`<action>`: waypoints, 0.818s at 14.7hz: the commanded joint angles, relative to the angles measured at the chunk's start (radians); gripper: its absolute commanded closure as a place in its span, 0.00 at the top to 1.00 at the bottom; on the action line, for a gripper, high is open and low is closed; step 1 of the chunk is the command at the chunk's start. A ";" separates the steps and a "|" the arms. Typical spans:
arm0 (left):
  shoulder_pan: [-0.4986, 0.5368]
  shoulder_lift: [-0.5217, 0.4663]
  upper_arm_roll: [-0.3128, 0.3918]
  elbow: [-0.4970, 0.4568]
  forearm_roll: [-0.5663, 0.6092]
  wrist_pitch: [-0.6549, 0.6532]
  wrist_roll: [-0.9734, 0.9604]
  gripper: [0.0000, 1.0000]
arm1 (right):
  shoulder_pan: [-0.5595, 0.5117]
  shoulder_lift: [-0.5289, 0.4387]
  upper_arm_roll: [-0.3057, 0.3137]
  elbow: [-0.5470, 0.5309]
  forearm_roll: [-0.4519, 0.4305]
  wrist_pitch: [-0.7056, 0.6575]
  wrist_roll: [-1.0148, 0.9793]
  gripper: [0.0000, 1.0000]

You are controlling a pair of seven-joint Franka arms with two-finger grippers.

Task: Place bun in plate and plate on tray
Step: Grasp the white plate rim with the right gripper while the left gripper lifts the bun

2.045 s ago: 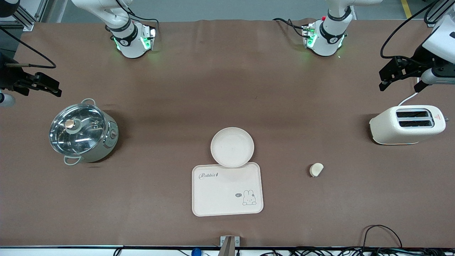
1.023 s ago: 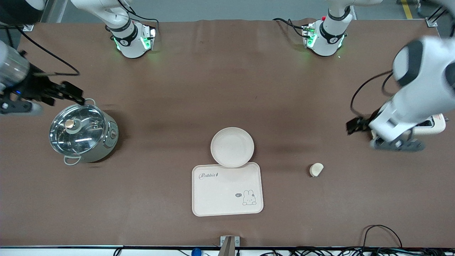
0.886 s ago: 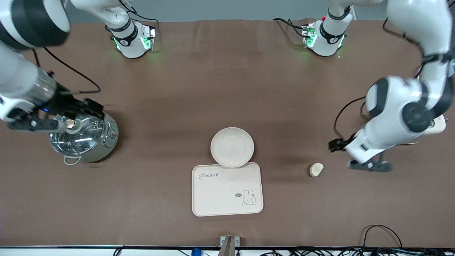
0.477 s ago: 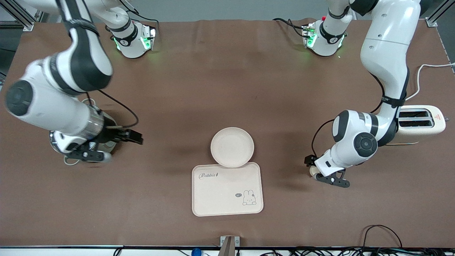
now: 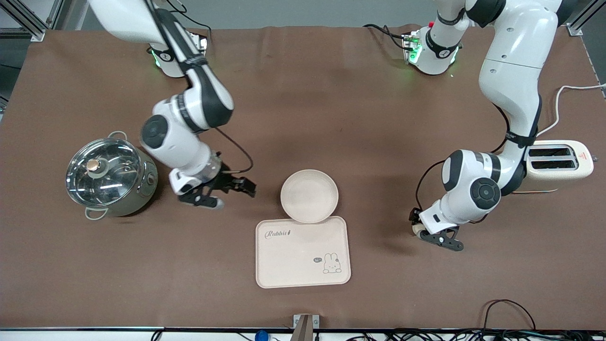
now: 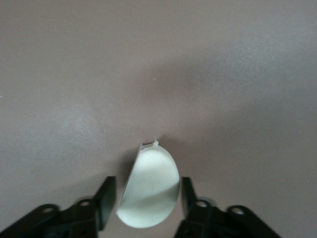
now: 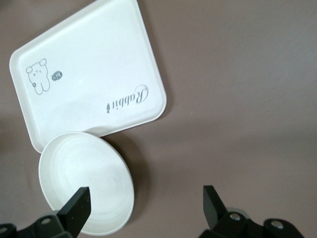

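The bun (image 6: 151,191) lies on the brown table between the open fingers of my left gripper (image 6: 146,196), with narrow gaps on both sides. In the front view only a sliver of the bun (image 5: 417,230) shows under my left gripper (image 5: 416,223). The round plate (image 5: 309,195) sits mid-table, its rim overlapping the farther edge of the Rabbit tray (image 5: 303,253). My right gripper (image 5: 236,187) is open and empty, just beside the plate toward the right arm's end. The right wrist view shows the plate (image 7: 84,193), the tray (image 7: 89,74) and my right gripper (image 7: 146,206).
A steel pot with a glass lid (image 5: 109,175) stands toward the right arm's end. A cream toaster (image 5: 558,163) stands toward the left arm's end, partly covered by the left arm. Cables (image 5: 506,308) lie along the table's front edge.
Both arms swung in from the table's ends. My left gripper came down around the bun. My right gripper moved from over the pot to beside the plate.
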 commanded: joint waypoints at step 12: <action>-0.019 -0.050 -0.128 0.083 -0.009 -0.185 -0.266 0.00 | 0.156 0.236 -0.010 0.067 0.057 0.272 0.168 0.46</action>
